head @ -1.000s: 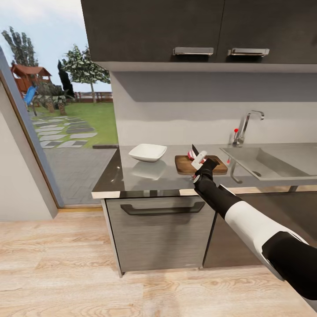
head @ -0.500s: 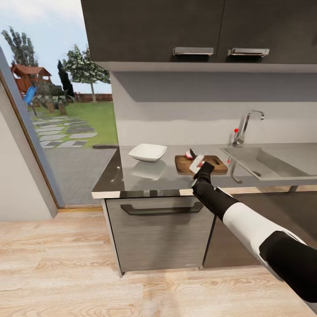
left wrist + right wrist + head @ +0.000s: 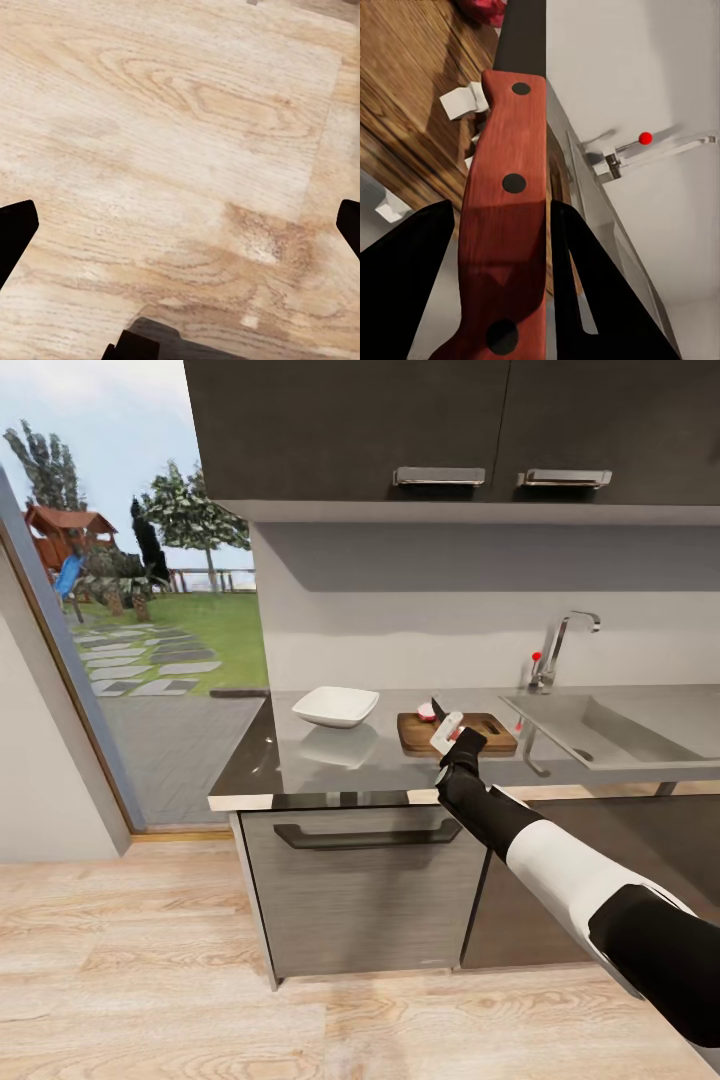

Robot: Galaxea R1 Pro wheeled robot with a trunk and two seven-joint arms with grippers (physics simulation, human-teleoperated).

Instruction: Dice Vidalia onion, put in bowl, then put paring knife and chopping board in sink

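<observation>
The brown chopping board (image 3: pixel 470 735) lies on the dark countertop (image 3: pixel 290 760) between the white bowl (image 3: pixel 336 706) and the sink (image 3: pixel 620 732). At the board's far left end sits the onion (image 3: pixel 428 711), a pink-red lump. My right gripper (image 3: pixel 450 733) is over the board's left end, shut on the paring knife (image 3: pixel 506 217) by its red handle. The dark blade (image 3: pixel 521 34) points at the onion (image 3: pixel 484 9). Small white pieces (image 3: pixel 461 101) lie on the board (image 3: pixel 405 105) beside the blade. My left gripper (image 3: pixel 180 225) hangs open over the floor.
A chrome tap (image 3: pixel 556 645) with a red knob (image 3: pixel 645 138) stands behind the sink. Dark wall cupboards (image 3: pixel 450 430) hang above the countertop. A drawer front with a handle (image 3: pixel 370 832) is below. A large window is at the left, over a pale wood floor (image 3: pixel 187 112).
My right gripper has shifted a little left and lower over the board, bringing the knife blade closer to the onion. In the last half second it has hardly moved.
</observation>
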